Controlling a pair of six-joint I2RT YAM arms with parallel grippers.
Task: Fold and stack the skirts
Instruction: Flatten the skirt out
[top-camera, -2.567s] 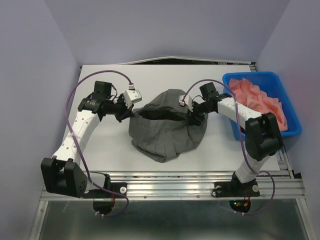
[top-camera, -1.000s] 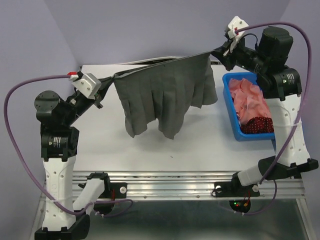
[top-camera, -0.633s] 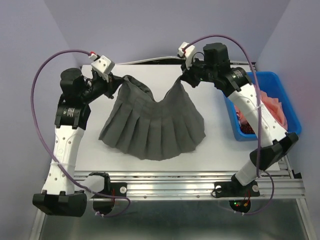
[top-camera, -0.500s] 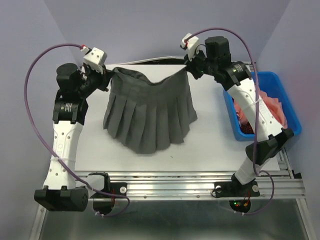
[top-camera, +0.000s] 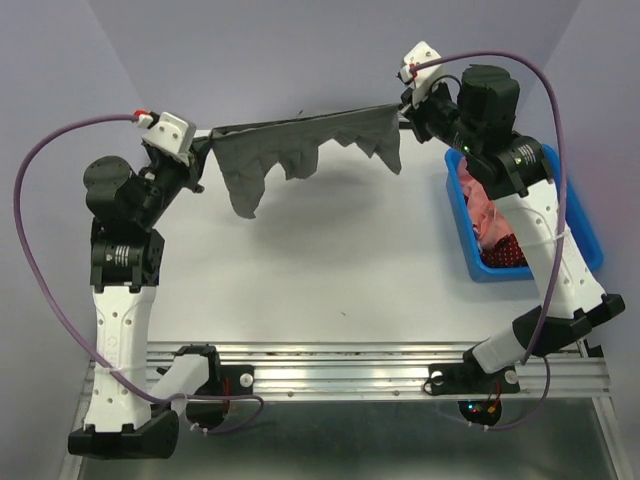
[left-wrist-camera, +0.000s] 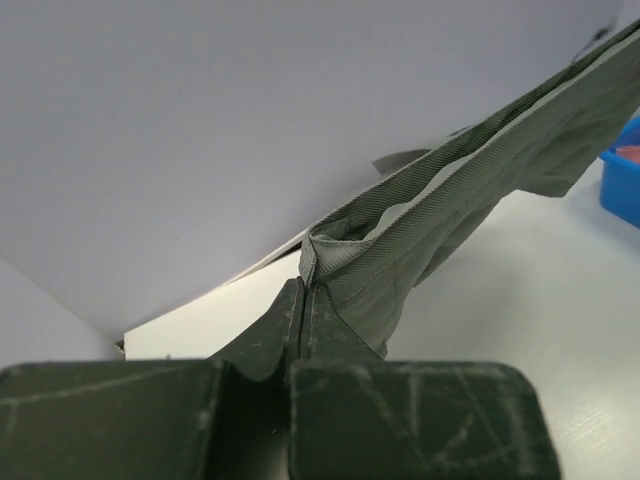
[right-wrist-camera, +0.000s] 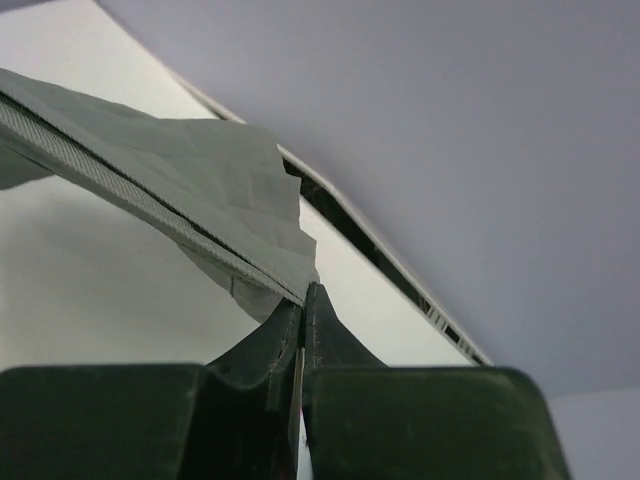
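The dark grey skirt (top-camera: 300, 140) hangs stretched in the air over the back of the table, pulled taut by its waistband between my two grippers. My left gripper (top-camera: 208, 140) is shut on the left end of the band; in the left wrist view its fingers (left-wrist-camera: 300, 310) pinch the folded corner of the skirt (left-wrist-camera: 450, 210). My right gripper (top-camera: 398, 112) is shut on the right end, where its fingers (right-wrist-camera: 305, 310) clamp the skirt's edge (right-wrist-camera: 180, 190). The dark red dotted skirt (top-camera: 506, 254) lies in the blue bin (top-camera: 460, 195).
The blue bin stands at the table's right edge and also holds pink cloth (top-camera: 487, 215). The white tabletop (top-camera: 330, 260) lies beneath the hanging skirt. Purple walls close in the back and sides. A metal rail (top-camera: 350, 355) runs along the near edge.
Half a second ago the skirt sagged with its hem swung forward in the air. Both arms have risen and spread apart, so the skirt now hangs taut.
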